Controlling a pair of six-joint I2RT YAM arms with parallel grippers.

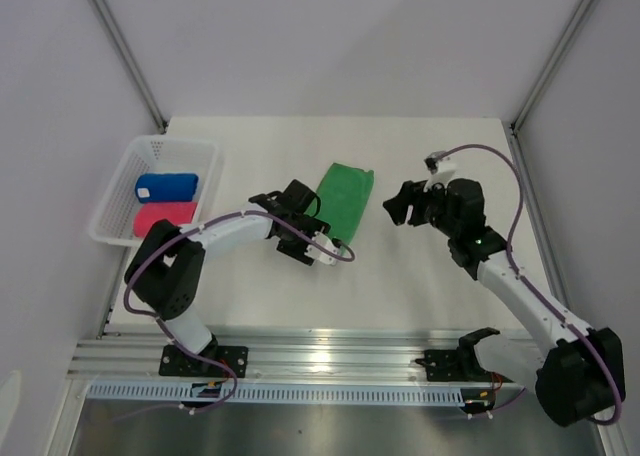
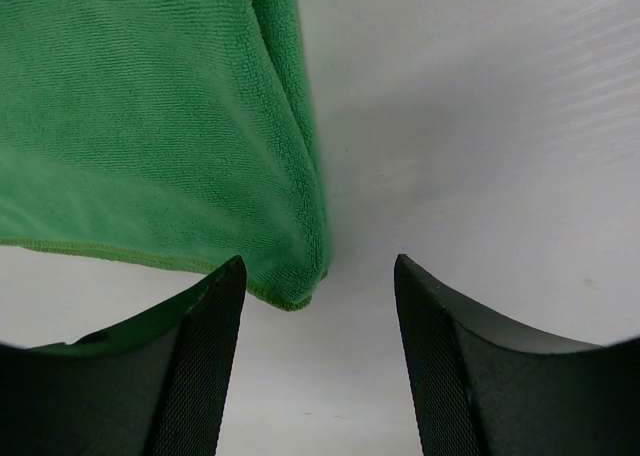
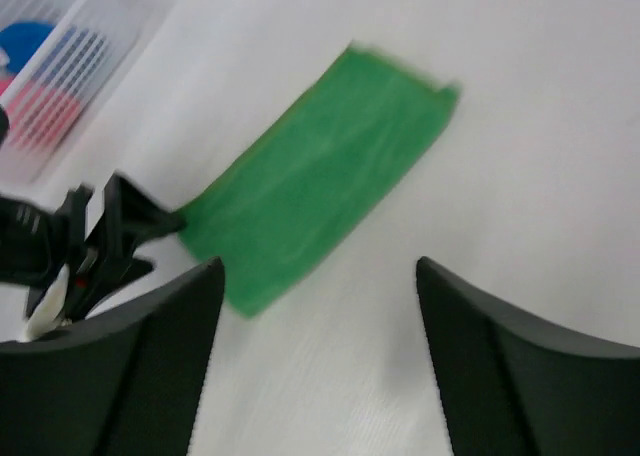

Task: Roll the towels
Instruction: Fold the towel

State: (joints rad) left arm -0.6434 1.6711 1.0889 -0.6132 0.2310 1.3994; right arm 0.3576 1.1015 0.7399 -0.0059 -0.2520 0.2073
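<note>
My left gripper (image 2: 318,276) open, empty, sitting just short of the green towel (image 1: 346,198) corner, probably to start the roll. Right gripper (image 3: 318,276) open too, clear of it. Towel flat, folded to a strip. Farther off, blue towel (image 1: 166,186) and pink towel (image 1: 165,216) rolled in the basket (image 1: 150,146)

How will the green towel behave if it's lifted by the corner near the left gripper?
Probably floppy: the green towel lies flat in soft folded layers, so a lifted corner would likely sag and unfold. It looks thin, so probably light. Pushed on the smooth table, it may slide or bunch, not roll.
</note>
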